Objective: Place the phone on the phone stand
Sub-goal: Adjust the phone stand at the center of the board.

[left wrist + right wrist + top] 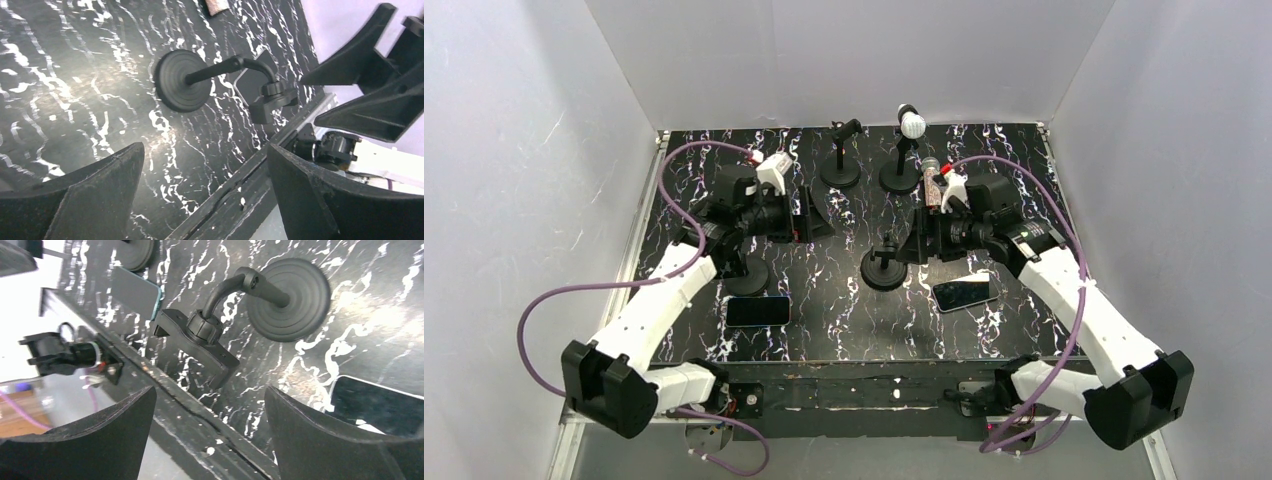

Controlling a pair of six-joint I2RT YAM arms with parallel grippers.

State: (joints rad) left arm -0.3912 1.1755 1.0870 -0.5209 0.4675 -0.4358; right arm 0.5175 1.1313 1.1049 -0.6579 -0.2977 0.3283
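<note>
Top view: the left phone (758, 310) and right phone (964, 294) lie flat on the near tabletop (844, 335), with the phone stand (884, 268) between them.
Left wrist view: my left jaws are released and empty.
Right wrist view: my right jaws are released and empty.

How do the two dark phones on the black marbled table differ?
The left dark flat phone lies square to the table edge; the right dark flat phone lies slanted. The left phone's screen looks black; the right phone's shows grey glare. Both lie flat on the table.
</note>
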